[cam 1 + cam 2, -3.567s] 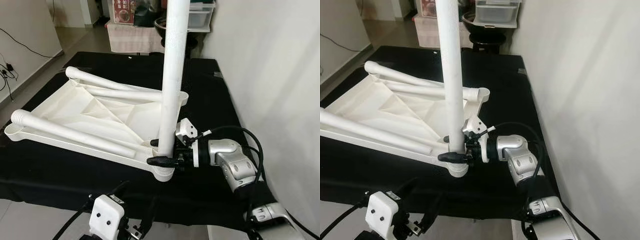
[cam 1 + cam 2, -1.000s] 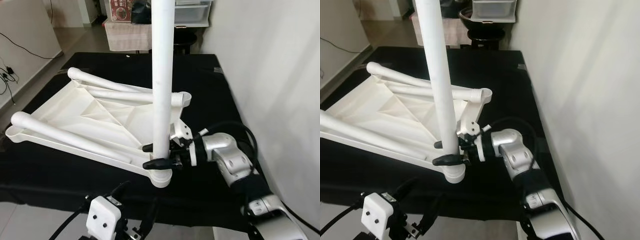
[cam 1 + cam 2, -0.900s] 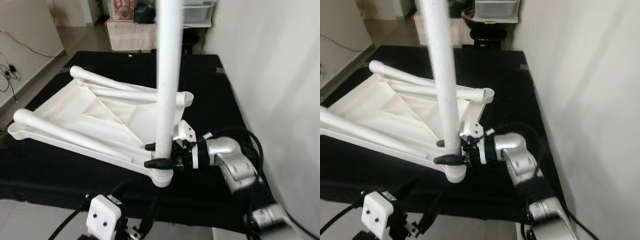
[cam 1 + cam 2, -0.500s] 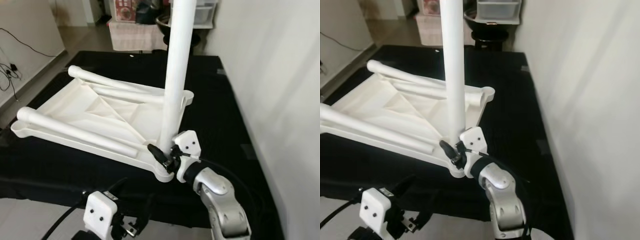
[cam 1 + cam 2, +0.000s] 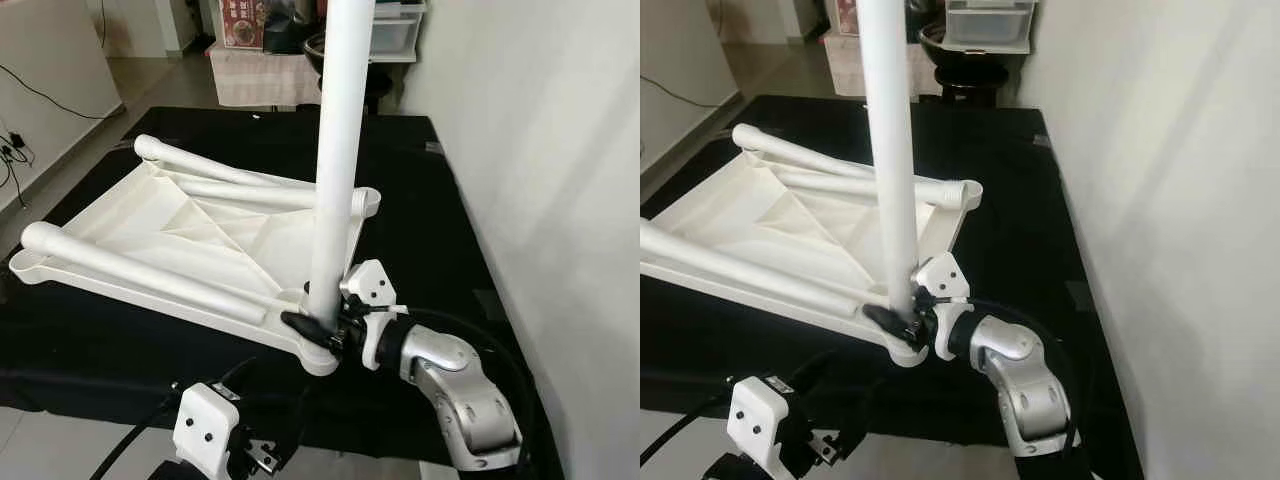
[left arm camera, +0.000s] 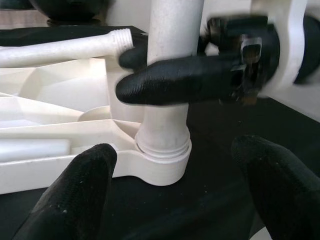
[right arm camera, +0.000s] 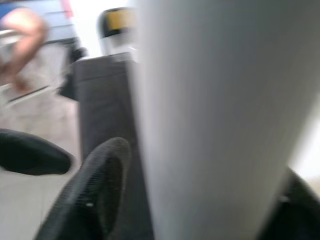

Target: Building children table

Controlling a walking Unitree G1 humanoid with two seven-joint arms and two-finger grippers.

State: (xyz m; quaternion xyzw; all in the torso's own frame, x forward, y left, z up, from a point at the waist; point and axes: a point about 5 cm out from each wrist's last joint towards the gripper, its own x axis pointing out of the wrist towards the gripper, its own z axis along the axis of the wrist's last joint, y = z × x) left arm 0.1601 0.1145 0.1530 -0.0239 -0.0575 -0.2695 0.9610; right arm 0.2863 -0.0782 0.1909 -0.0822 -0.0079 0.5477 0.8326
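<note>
A white tabletop [image 5: 190,235] lay upside down on a black cloth [image 5: 430,220] beside a pale wall [image 5: 540,150], a leg [image 5: 338,150] standing upright in its near corner socket. The right gripper [image 5: 312,325] clenched the leg's base. The left gripper [image 6: 175,200] hovered nearby, fingers spread. Three loose legs [image 5: 140,265] rested on the tabletop.

A black cloth [image 5: 420,210] covers the low surface. At the far end stand a clear storage box [image 5: 395,30] and a dark bowl [image 5: 940,40]. A white wall [image 5: 540,150] runs along the right, and cables [image 5: 15,150] trail at far left.
</note>
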